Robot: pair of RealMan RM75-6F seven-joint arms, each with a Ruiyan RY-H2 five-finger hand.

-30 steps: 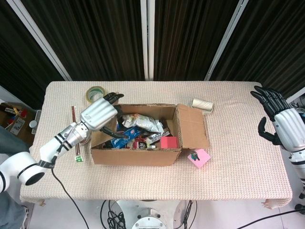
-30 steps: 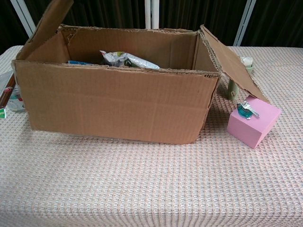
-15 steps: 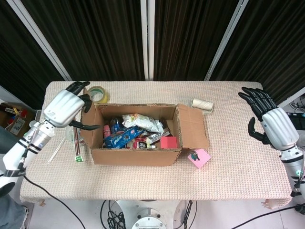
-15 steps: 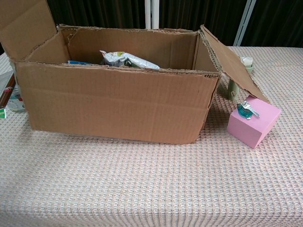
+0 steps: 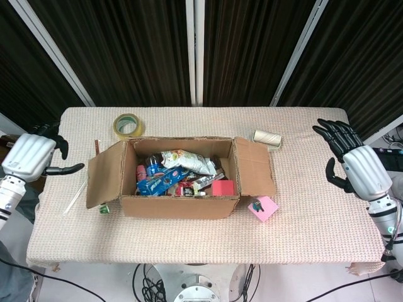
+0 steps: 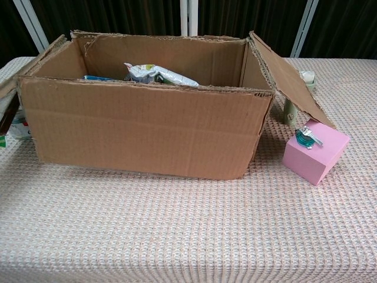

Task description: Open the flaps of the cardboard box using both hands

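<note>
The brown cardboard box (image 5: 181,189) sat mid-table on the beige woven tablecloth (image 5: 315,214), full of snack packets, with its left flap (image 5: 104,175) and right flap (image 5: 255,167) both folded outward. The left hand (image 5: 33,157) hovered off the table's left edge, holding nothing, fingers loosely curled and thumb out. The right hand (image 5: 352,163) hung near the right edge, fingers spread and empty. A pink foam cube (image 6: 315,150) lay just beside the right flap
</note>
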